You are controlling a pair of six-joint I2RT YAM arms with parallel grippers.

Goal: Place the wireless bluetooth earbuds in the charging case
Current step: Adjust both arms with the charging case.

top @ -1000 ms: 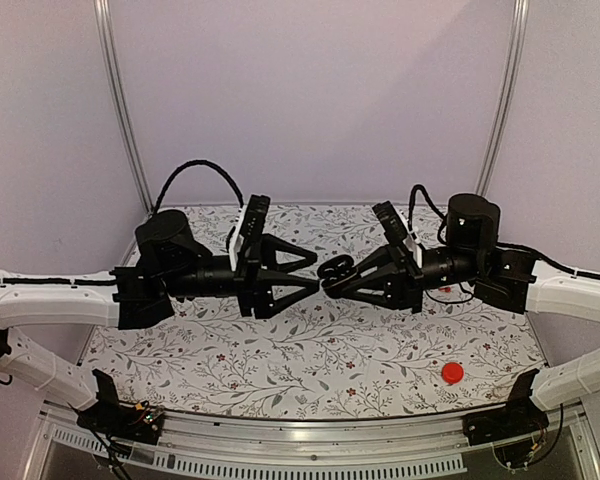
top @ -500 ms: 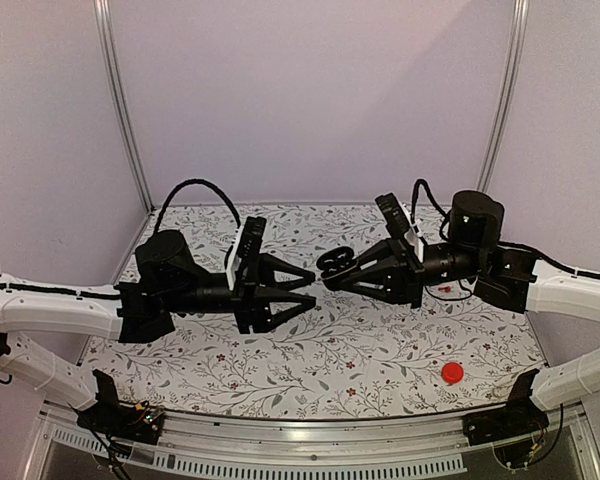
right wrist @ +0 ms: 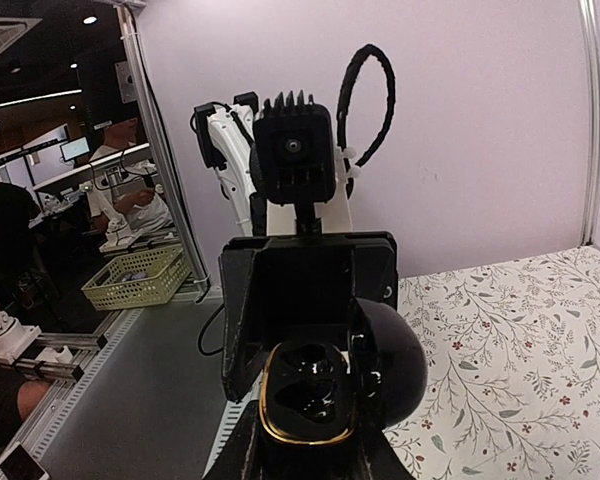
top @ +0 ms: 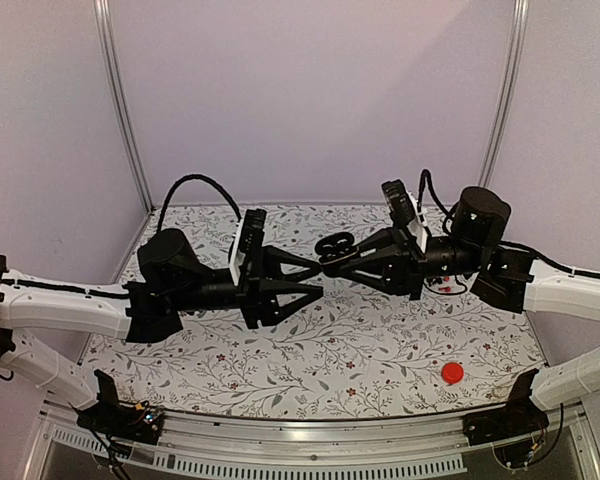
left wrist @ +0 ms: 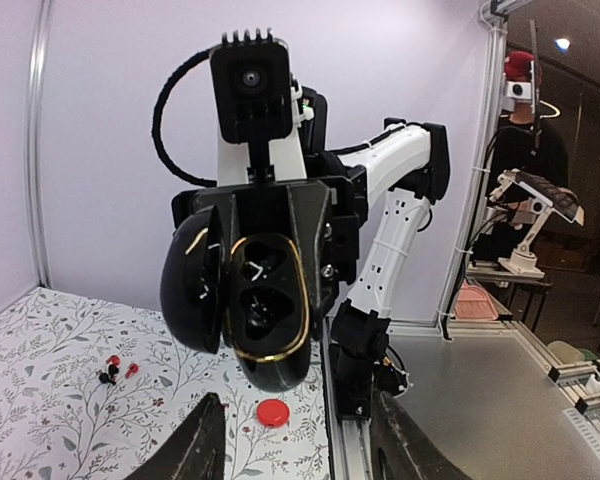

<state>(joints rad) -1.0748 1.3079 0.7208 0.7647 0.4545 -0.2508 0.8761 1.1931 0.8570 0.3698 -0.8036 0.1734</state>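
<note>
My right gripper is shut on the charging case, a glossy black clamshell, and holds it in the air above the table's middle. The case is open: the right wrist view shows its gold-rimmed base with two empty wells between my fingers, and its round lid swung to the right. My left gripper is open and empty, facing the case from just left and below. In the left wrist view the open case hangs above my open fingers. Small red and black earbuds lie on the table.
A flat red disc lies near the front right of the floral table; it also shows in the left wrist view. The metal rail runs along the near edge. Both arms meet over the middle.
My right gripper has lifted the open case up and slightly away. My left gripper dipped, then came forward to the right toward the case, its jaws still open.
</note>
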